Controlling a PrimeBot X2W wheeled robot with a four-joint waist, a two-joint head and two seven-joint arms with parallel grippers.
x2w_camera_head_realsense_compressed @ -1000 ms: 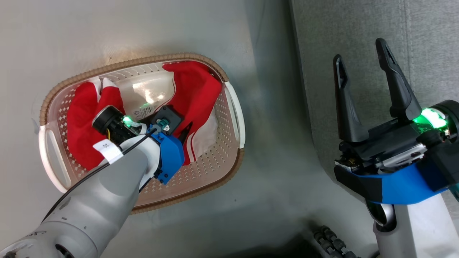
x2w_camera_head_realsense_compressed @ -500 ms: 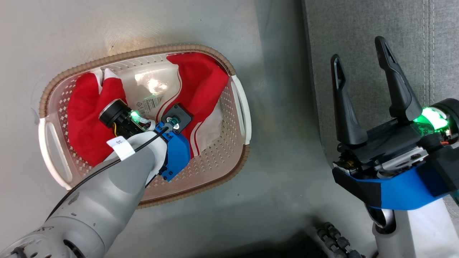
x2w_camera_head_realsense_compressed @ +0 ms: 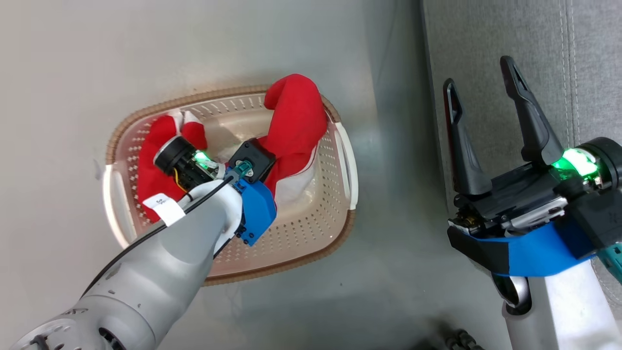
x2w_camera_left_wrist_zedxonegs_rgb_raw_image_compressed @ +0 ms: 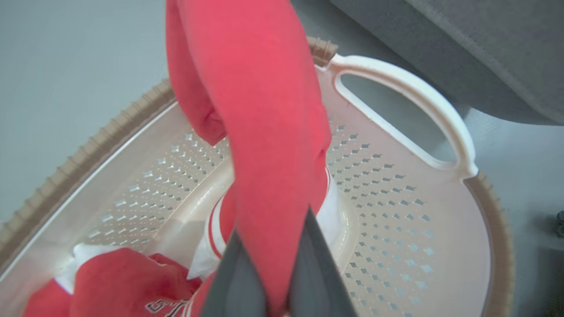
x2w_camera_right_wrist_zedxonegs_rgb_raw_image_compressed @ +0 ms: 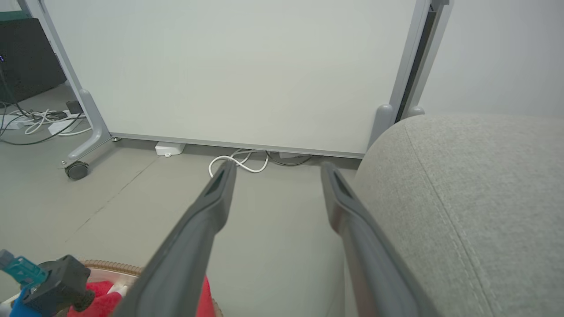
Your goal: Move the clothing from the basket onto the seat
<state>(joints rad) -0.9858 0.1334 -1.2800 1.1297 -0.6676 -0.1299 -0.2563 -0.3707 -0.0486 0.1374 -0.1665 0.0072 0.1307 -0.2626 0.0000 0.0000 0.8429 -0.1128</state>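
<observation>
The cream basket [x2w_camera_head_realsense_compressed: 311,228] with a brown rim stands on the floor. Two pieces of red clothing are in it. My left gripper [x2w_camera_left_wrist_zedxonegs_rgb_raw_image_compressed: 273,224] is shut on one piece [x2w_camera_left_wrist_zedxonegs_rgb_raw_image_compressed: 255,110], which rises in a tall fold [x2w_camera_head_realsense_compressed: 296,116] near the basket's far right rim. In the head view my left wrist [x2w_camera_head_realsense_compressed: 233,184] hides the fingers. The other piece [x2w_camera_head_realsense_compressed: 158,155] lies bunched at the basket's left end, its lettering showing [x2w_camera_left_wrist_zedxonegs_rgb_raw_image_compressed: 114,281]. My right gripper [x2w_camera_head_realsense_compressed: 478,73] is open and holds nothing, over the left edge of the grey seat [x2w_camera_head_realsense_compressed: 593,58].
The seat [x2w_camera_right_wrist_zedxonegs_rgb_raw_image_compressed: 462,198] stands just right of the basket, with a strip of grey floor [x2w_camera_head_realsense_compressed: 388,170] between them. Beyond it a white partition panel [x2w_camera_right_wrist_zedxonegs_rgb_raw_image_compressed: 242,66] stands on casters [x2w_camera_right_wrist_zedxonegs_rgb_raw_image_compressed: 77,169], with cables [x2w_camera_right_wrist_zedxonegs_rgb_raw_image_compressed: 240,160] on the floor at its base.
My left gripper has shut on the right-hand red piece and raised it into a tall fold. The head camera has shifted, so the basket sits further right and lower. The right gripper stays open.
</observation>
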